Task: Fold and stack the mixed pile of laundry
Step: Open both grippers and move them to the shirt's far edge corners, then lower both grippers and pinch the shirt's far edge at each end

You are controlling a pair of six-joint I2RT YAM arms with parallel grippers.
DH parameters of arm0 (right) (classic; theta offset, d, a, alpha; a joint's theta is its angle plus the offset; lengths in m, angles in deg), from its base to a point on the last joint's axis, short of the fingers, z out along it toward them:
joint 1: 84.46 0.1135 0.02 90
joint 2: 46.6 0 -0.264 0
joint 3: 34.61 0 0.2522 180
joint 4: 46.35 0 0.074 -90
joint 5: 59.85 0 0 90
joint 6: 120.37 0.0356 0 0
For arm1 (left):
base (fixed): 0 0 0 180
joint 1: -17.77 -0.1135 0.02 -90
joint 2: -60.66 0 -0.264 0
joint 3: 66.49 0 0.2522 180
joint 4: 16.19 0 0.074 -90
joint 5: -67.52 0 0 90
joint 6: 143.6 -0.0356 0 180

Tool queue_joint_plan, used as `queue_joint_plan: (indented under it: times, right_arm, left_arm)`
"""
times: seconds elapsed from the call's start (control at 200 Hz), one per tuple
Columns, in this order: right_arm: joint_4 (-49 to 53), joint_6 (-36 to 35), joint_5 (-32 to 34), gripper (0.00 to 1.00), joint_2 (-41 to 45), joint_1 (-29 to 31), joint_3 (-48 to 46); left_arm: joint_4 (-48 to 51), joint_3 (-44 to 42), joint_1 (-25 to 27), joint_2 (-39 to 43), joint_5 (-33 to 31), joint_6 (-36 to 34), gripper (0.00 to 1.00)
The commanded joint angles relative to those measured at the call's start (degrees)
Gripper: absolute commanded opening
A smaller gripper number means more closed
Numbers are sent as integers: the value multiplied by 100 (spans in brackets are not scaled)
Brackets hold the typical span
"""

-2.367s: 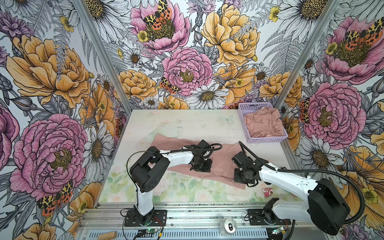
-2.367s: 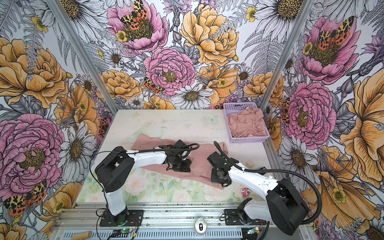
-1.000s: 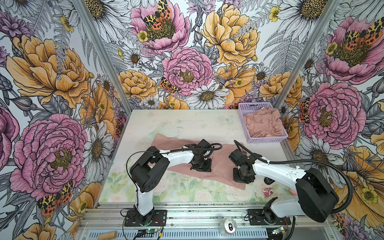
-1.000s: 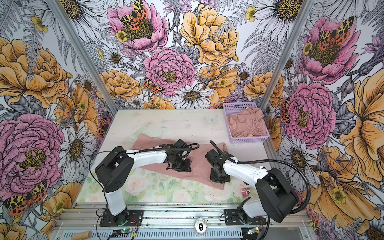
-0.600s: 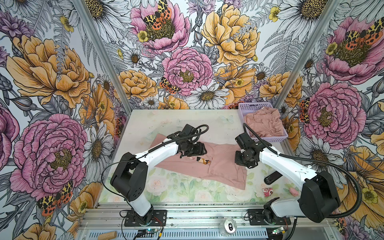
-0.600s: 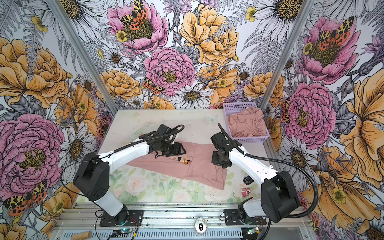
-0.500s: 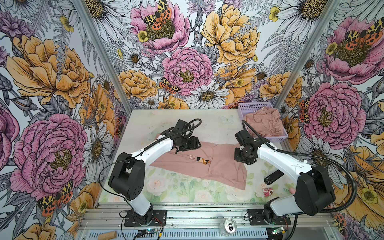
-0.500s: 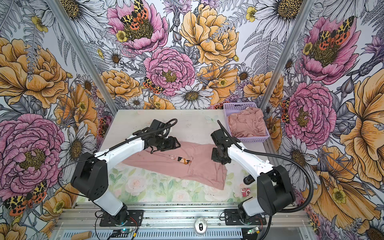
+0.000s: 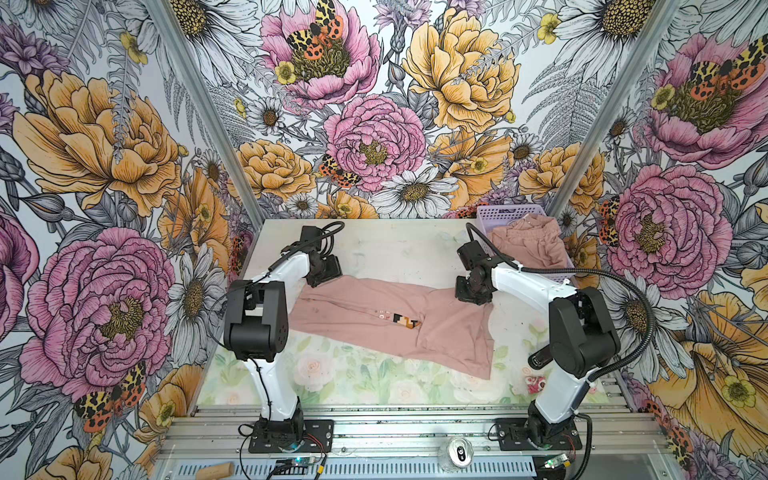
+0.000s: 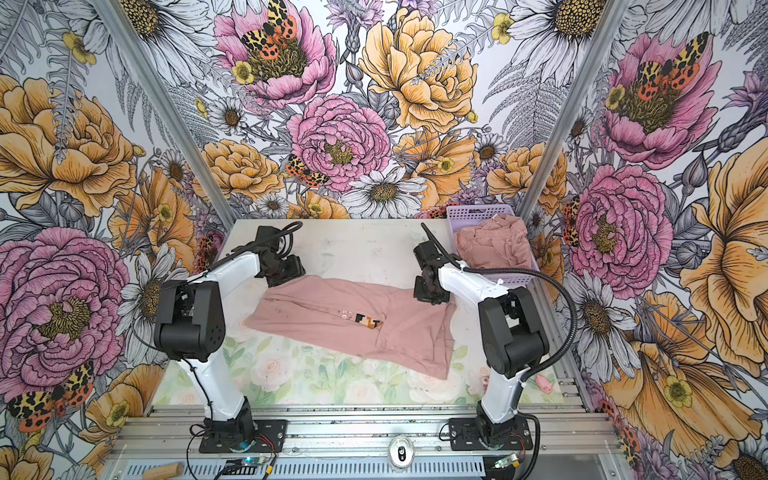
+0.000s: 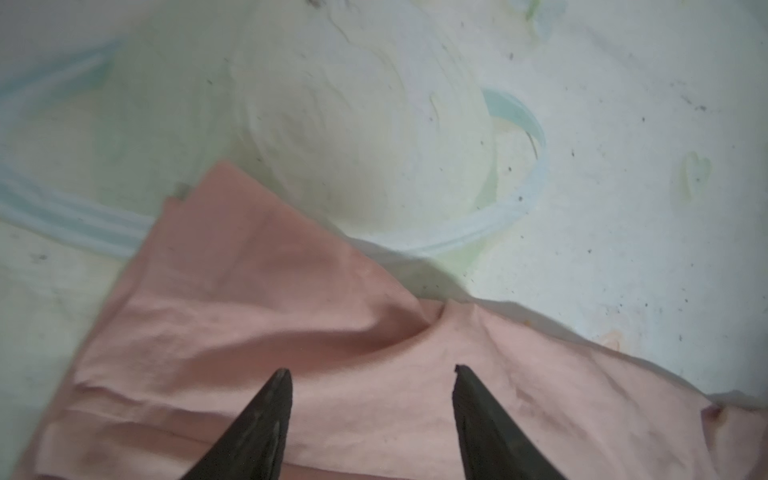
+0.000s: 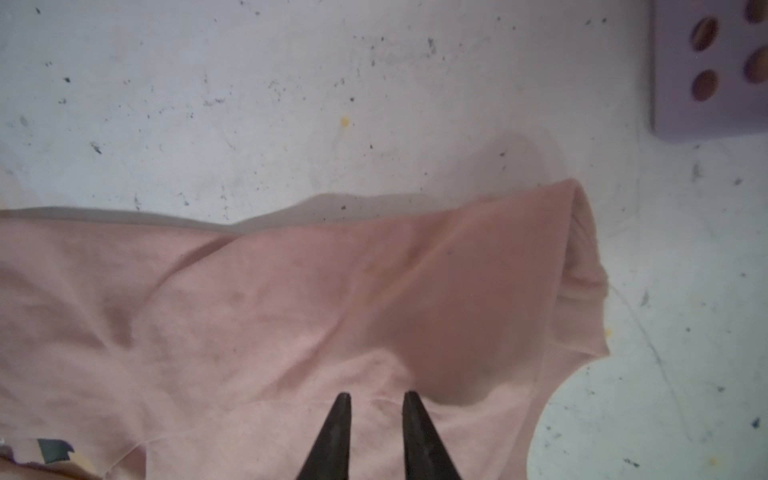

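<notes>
Since folding the dusty-pink pixel-print T-shirt (image 9: 365, 316) toward the table's (image 9: 395, 249) near edge, the left gripper (image 11: 370, 370) gapes empty and the right gripper (image 12: 376, 395) stands barely parted.

The far middle strip of the pale flower-printed counter (image 9: 395, 249) lies bare and open to pass. A lavender perforated plastic basket (image 9: 505, 212) blocks its far right corner; the spread dusty-pink T-shirt (image 9: 353, 309) covers the middle.

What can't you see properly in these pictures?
- T-shirt print: a fold of the T-shirt hides most of it in both top views; the right wrist view's edge cuts it off.
- Clothes in the basket: crumpled together in both top views, so their number is unclear.
- Small pink thing beside the right arm: too small to name.
</notes>
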Motion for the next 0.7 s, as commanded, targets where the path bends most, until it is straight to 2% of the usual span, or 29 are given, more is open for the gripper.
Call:
queue_joint_plan:
  times: [0.0,0.26,0.535,0.696]
  right_arm:
    - [-89,-143,1,25,-101,-47,250]
    - [-87,-214,-119,25,-284,-159,240]
    - [-78,-256,-205,25,-409,-198,287]
    - [-87,-275,-224,25,-477,-200,287]
  left_arm:
    - [111,457,-201,-160,-401,-494,62]
    - [630,1101,-269,-832,-849,-1179,53]
    - [658,1423,-257,-1174,-1122,-1360,47]
    - [699,1573,-239,-1398,-1096,-1416,38]
